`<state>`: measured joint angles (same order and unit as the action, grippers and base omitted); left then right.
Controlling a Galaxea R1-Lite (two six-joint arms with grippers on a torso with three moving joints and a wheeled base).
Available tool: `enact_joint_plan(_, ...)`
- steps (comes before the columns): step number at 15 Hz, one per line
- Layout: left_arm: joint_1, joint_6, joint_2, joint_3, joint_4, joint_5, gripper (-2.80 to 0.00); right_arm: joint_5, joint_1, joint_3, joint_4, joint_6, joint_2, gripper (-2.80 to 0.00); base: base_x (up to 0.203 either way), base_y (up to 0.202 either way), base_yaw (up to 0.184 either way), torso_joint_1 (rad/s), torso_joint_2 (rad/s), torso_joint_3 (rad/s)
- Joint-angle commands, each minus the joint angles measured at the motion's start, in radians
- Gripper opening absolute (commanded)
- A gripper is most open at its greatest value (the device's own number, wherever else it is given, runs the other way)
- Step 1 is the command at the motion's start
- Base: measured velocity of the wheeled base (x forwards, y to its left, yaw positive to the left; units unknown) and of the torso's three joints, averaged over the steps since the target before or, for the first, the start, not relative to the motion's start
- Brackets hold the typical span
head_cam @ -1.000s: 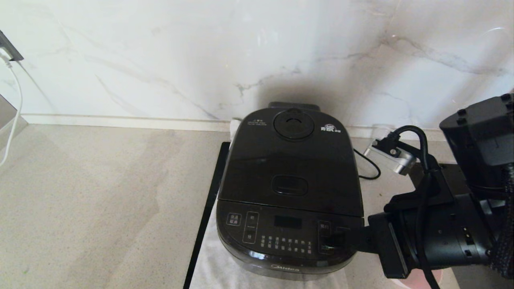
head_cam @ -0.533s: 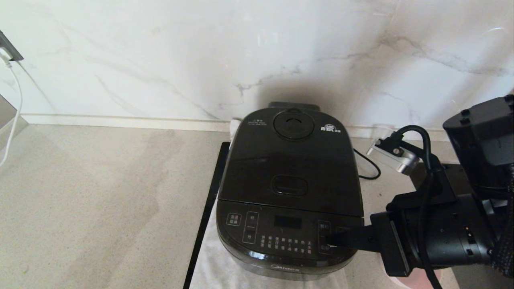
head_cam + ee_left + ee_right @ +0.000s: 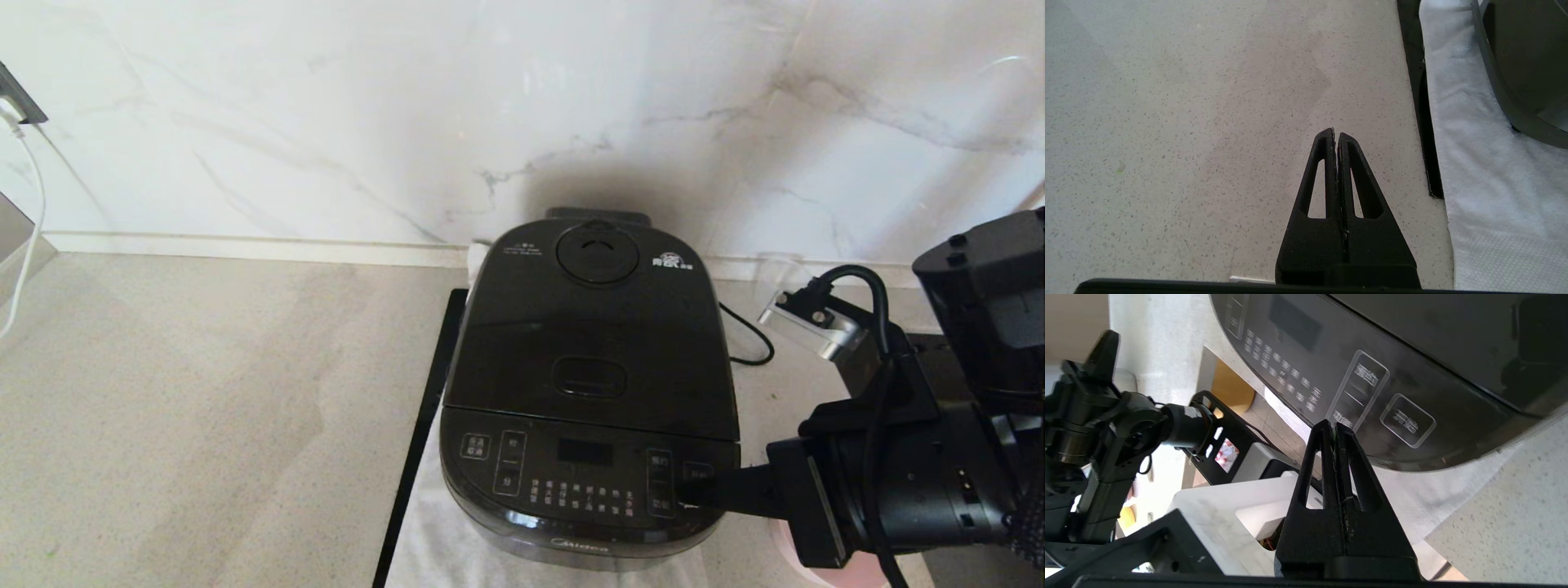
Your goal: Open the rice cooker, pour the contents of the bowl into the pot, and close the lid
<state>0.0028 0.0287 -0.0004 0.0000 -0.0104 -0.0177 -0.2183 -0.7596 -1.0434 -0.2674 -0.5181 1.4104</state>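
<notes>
The glossy black rice cooker [image 3: 589,392] stands on a white cloth with its lid [image 3: 594,327] down, so the pot is hidden. My right gripper [image 3: 684,492] is shut and empty. Its tips hover over the right end of the front touch panel [image 3: 1359,396], and the right wrist view shows the right gripper [image 3: 1334,425] just short of the white labels. Only a sliver of the pale pink bowl [image 3: 841,574] peeks out under my right arm; its contents are hidden. The left gripper [image 3: 1335,133] is shut over bare counter, left of the cooker.
A black strip [image 3: 420,433] edges the white cloth [image 3: 441,539] under the cooker. A black cable [image 3: 747,335] runs behind the cooker on the right. A small clear cup [image 3: 775,273] stands by the marble wall. Speckled counter [image 3: 204,408] spreads to the left.
My right gripper has drawn back to the right along the cooker's front panel, its tips moving from over the right-hand buttons toward the panel's edge. The cooker and left arm have stayed put.
</notes>
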Motion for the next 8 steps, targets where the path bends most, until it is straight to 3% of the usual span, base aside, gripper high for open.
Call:
enact_joint_plan(1,0.0,0.0,0.0,0.009,0.0,-0.001,-2.8,-0.003,0.003,0.016,0.001,-0.002,-0.002,-2.8,0.0,0.0,0.0,0.0,0.0,0.0)
enact_joint_plan(8,0.0,0.0,0.0,0.009,0.0,-0.001,-2.8,-0.023,0.03,0.025,0.001,-0.002,-0.005,-2.8,0.0,0.0,0.0,0.0,0.0,0.0)
